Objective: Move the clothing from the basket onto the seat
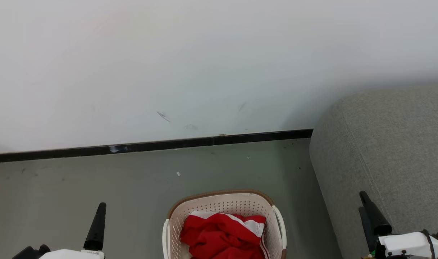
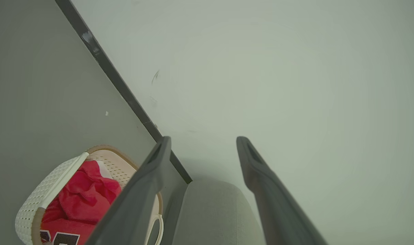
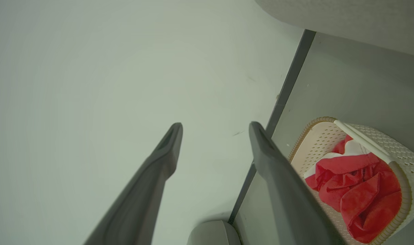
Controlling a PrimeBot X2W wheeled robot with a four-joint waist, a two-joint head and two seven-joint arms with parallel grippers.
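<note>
Left gripper and right gripper stand open, empty; clothing lies in basket between them

The left jaws stand wide apart, empty, before the pale wall. Lower left, the basket on the grey floor holds red clothing; the grey seat shows between the jaws.

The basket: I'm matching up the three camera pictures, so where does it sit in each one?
Head view: basket at bottom centre, cut by the lower edge.
Left wrist view: basket in the lower left corner.
Right wrist view: basket at lower right.
Shared landmark: the black skirting strip behind it.
</note>
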